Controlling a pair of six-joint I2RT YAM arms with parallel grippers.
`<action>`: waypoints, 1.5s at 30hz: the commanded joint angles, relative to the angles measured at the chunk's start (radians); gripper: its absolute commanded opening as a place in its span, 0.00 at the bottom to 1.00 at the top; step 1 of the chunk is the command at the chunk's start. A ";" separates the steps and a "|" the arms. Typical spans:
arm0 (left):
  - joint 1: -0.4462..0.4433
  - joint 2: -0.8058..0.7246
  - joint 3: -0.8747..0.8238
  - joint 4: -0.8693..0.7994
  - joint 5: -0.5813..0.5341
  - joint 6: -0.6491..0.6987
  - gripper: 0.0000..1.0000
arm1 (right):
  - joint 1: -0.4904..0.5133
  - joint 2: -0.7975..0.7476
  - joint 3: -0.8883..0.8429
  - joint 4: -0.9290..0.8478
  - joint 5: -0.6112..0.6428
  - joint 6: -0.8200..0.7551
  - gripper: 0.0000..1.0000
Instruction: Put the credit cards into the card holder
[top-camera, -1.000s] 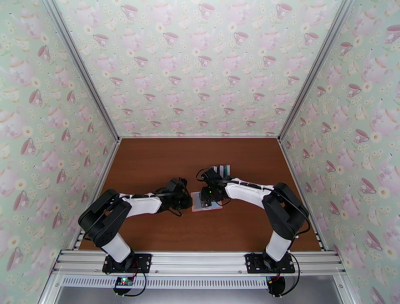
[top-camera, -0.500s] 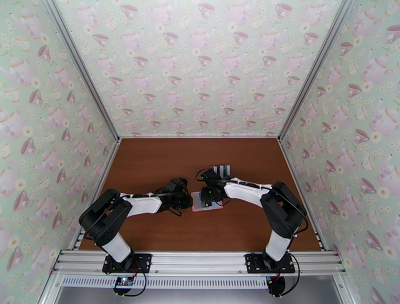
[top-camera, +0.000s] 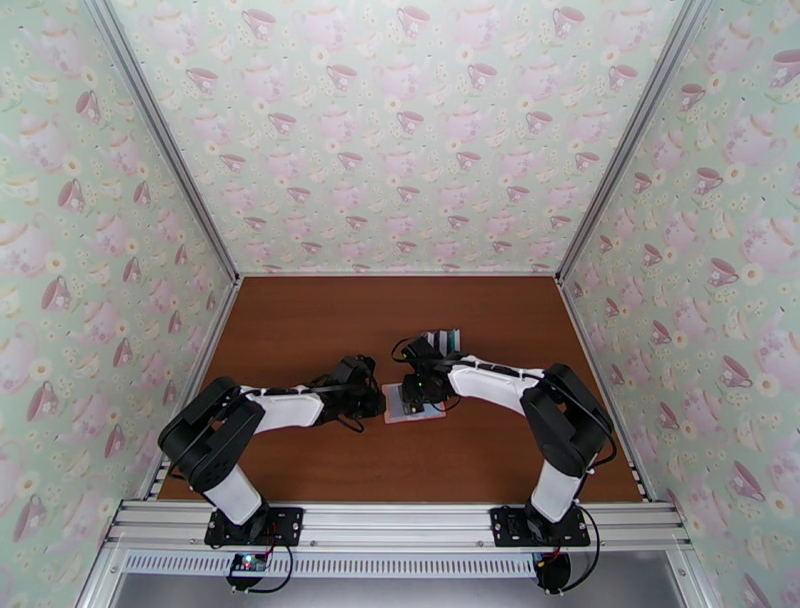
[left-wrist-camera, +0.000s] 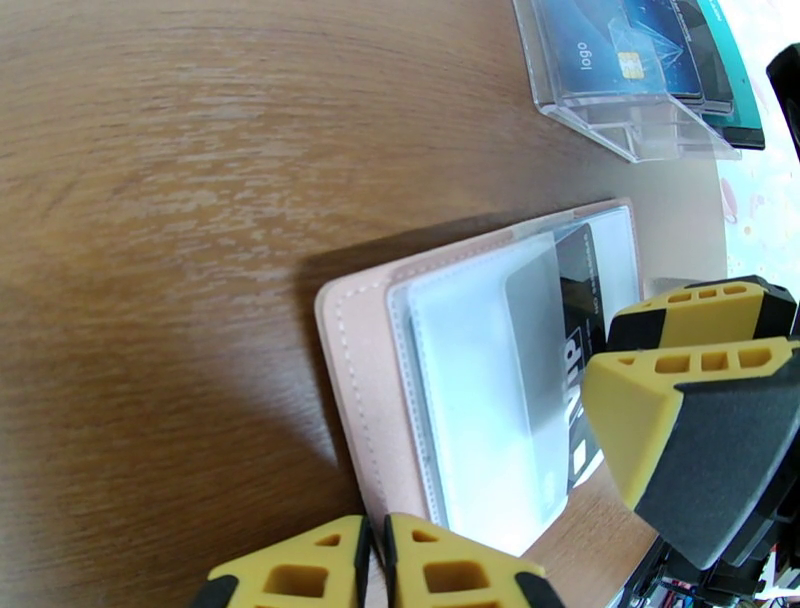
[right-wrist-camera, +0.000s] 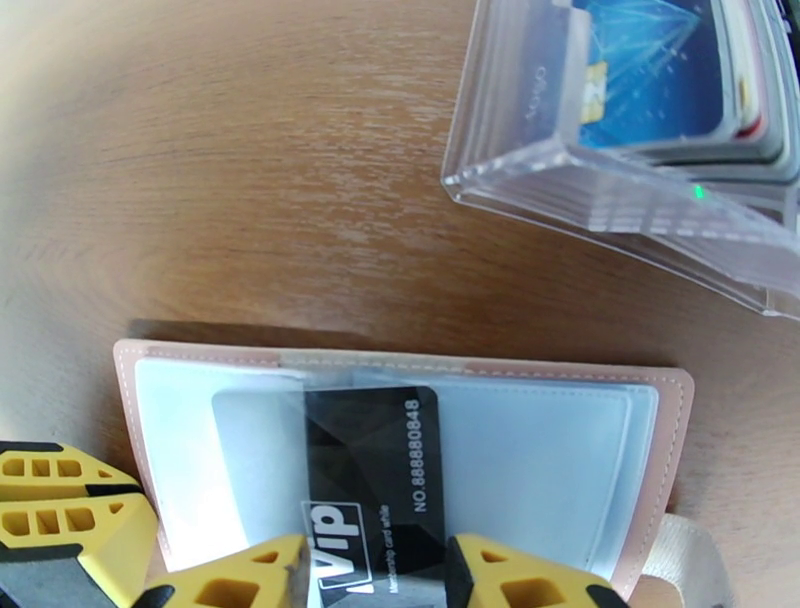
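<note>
The card holder (top-camera: 412, 407) lies open on the table, pink with pale clear pockets (left-wrist-camera: 350, 340) (right-wrist-camera: 560, 450). A black credit card (right-wrist-camera: 375, 460) marked VIP lies partly under a pocket flap (left-wrist-camera: 580, 320), and its covered part looks grey through the pocket. My right gripper (right-wrist-camera: 375, 585) is partly open over the black card. My left gripper (left-wrist-camera: 375, 570) is shut, its tips at the holder's left edge (right-wrist-camera: 60, 510) (top-camera: 379, 401). More credit cards stand in the clear rack (right-wrist-camera: 640, 120).
The clear plastic card rack (top-camera: 443, 339) (left-wrist-camera: 625, 80) stands just behind the holder, near the right arm's wrist. Bare brown table (top-camera: 320, 320) stretches to the back and sides. Patterned walls close the workspace on three sides.
</note>
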 joint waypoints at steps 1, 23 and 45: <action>-0.005 0.061 -0.025 -0.089 0.012 -0.010 0.14 | 0.003 0.011 0.015 -0.023 0.037 -0.003 0.42; -0.007 0.065 -0.023 -0.082 0.013 -0.013 0.14 | 0.024 0.020 0.011 0.048 -0.083 0.007 0.41; -0.001 0.063 -0.026 -0.083 0.012 -0.010 0.14 | 0.025 0.006 0.027 0.015 -0.025 0.006 0.43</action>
